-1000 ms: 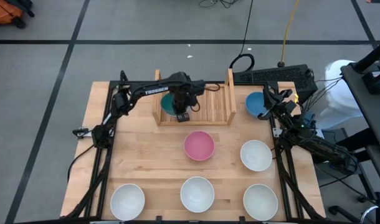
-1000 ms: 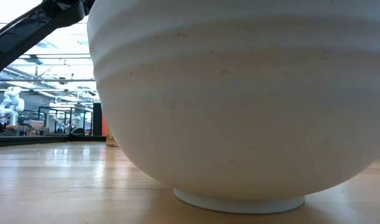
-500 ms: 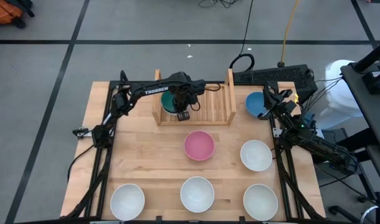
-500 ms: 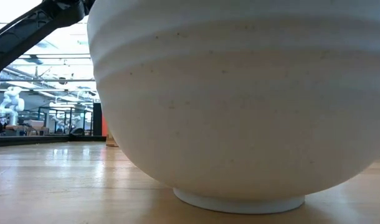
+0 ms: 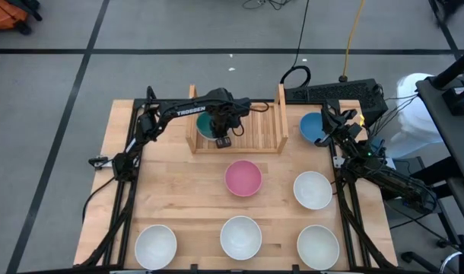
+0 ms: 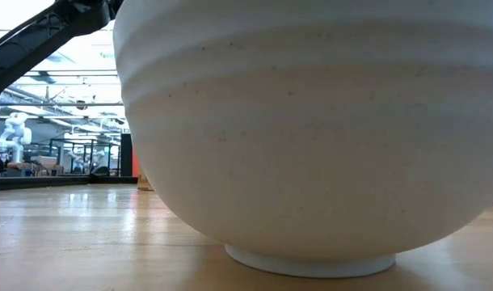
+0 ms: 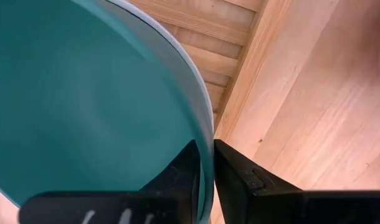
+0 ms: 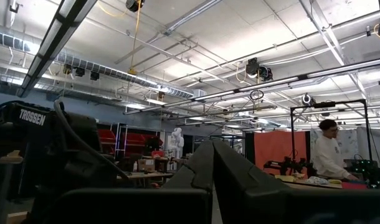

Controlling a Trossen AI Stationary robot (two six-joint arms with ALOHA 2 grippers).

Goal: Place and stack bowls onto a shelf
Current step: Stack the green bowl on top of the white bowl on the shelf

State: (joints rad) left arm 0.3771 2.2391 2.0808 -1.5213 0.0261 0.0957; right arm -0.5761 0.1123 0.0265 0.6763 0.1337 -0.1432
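While your left tool (image 7: 205, 165) straddles the teal bowl's (image 7: 84, 106) rim inside the shelf (image 5: 281, 106), fingers narrow, grip uncertain; right tool (image 8: 213, 163) shut, beside the shelf by the blue bowl (image 5: 312, 126).

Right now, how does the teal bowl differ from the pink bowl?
The teal bowl sits on the shelf, at its left end; the pink bowl sits on the table in front of the shelf. The left pincer straddles the teal bowl's rim; nothing touches the pink bowl. Both are round, upright and alike in size.
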